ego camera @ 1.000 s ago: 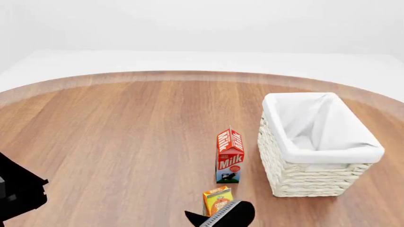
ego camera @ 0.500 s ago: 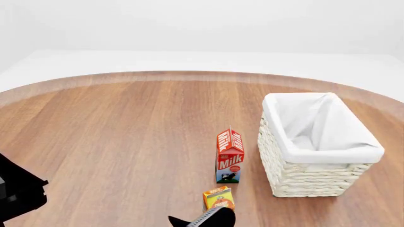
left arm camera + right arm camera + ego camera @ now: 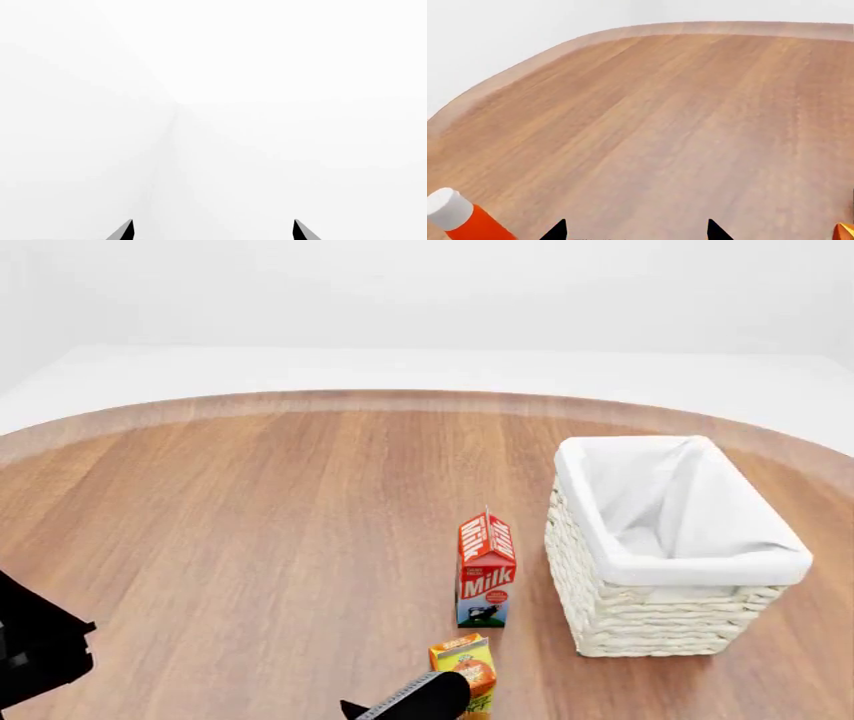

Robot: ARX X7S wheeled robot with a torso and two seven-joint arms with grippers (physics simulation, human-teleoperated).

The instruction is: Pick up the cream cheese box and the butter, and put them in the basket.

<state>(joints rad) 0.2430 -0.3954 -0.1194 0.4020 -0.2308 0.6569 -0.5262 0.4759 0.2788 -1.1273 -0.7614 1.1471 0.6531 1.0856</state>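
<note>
**Both grippers spread and empty; only the basket of the task's things in view**

The right gripper (image 3: pixel 636 231) shows in its wrist view as two black fingertips (image 3: pixel 555 231) set well apart, with bare wood of the table (image 3: pixel 680 125) between them. Nothing lies between the tips and nothing touches them. An orange-red bottle with a white cap (image 3: pixel 457 217) sits at one corner of that view, off to the side of one fingertip and clear of it; a sliver of something orange (image 3: pixel 846 231) shows at the opposite edge, too little to identify.

In the head view the right arm (image 3: pixel 414 702) enters at the bottom edge as a dark shape just in front of the orange juice carton (image 3: pixel 465 664), partly covering the carton's lower corner. Whether it touches the carton cannot be told.

The left gripper (image 3: pixel 212 231) also shows two dark tips held wide apart, with only blank white background beyond them. It holds nothing. The left arm (image 3: pixel 38 645) shows as a black mass at the lower left of the head view, over the table's edge.

The basket (image 3: pixel 627 625) stands at the right on the table, its white liner folded over the rim. The milk carton (image 3: pixel 486 568) stands upright just left of it, apart from it, with the juice carton nearer the robot. The cream cheese box and the butter do not appear in any view.
</note>
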